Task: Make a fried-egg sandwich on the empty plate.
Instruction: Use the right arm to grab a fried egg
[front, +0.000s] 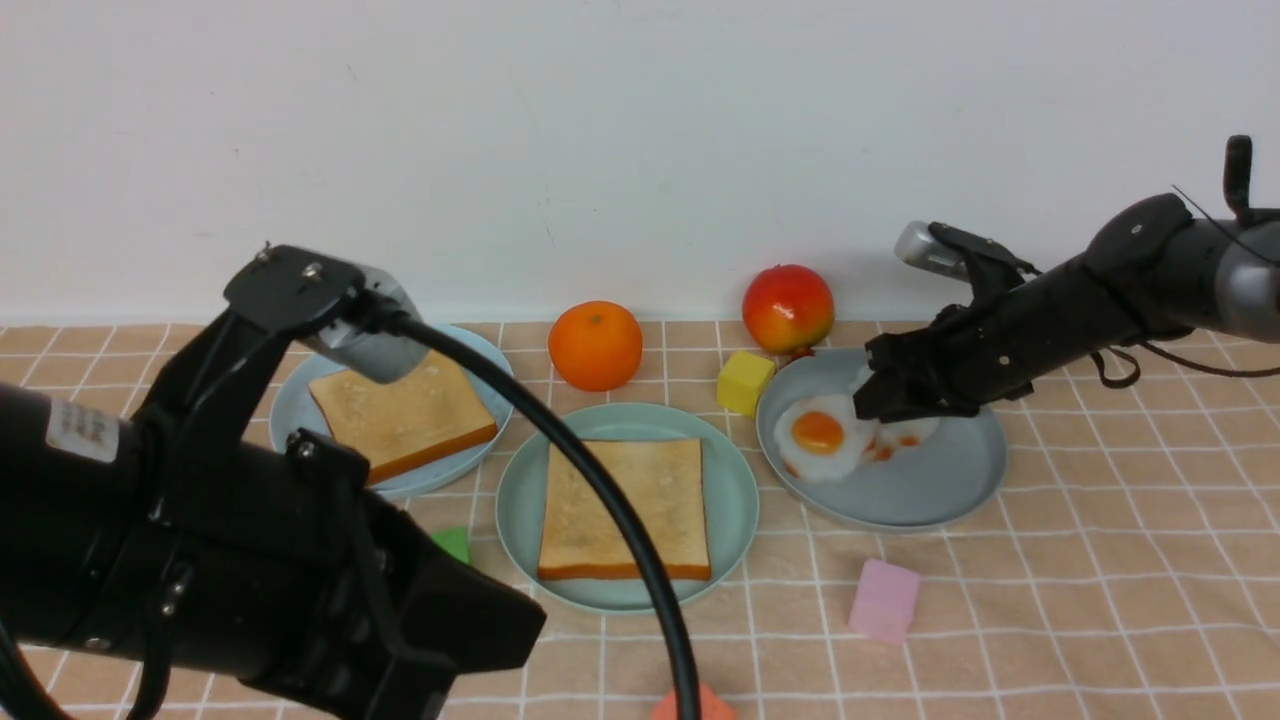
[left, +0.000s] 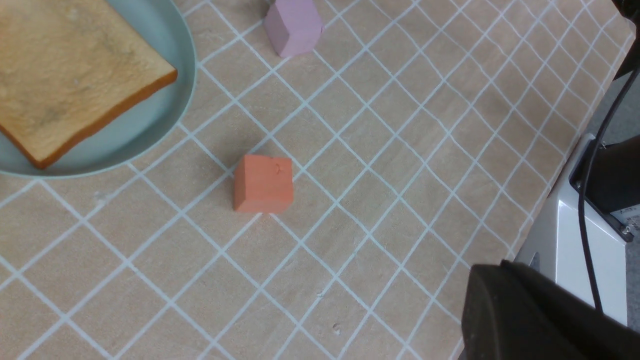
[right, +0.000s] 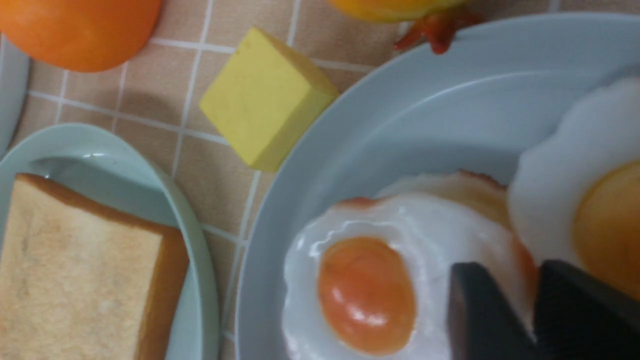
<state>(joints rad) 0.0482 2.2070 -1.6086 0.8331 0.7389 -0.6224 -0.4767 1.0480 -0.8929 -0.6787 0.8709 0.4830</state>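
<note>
The mint-green plate (front: 730, 480) sits centre front with one toast slice (front: 625, 505) flat on it. The second toast slice (front: 400, 415) lies on the pale sky-blue plate (front: 290, 400) at the left. A fried egg (front: 815, 440) lies on the grey-blue plate (front: 930, 490) at the right, with another egg (right: 600, 200) beside it. My right gripper (front: 875, 405) is down on that plate, closing on the white edge of the fried egg (right: 365, 295). My left arm fills the near left. Only a dark part of the left gripper (left: 500, 310) shows, above bare cloth.
An orange (front: 595, 345), an apple (front: 788, 308) and a yellow cube (front: 745, 382) stand behind the plates. A pink cube (front: 884, 600), a green cube (front: 455, 545) and an orange-red cube (left: 263, 183) lie near the front. The left wrist view shows the cloth's edge (left: 550, 200).
</note>
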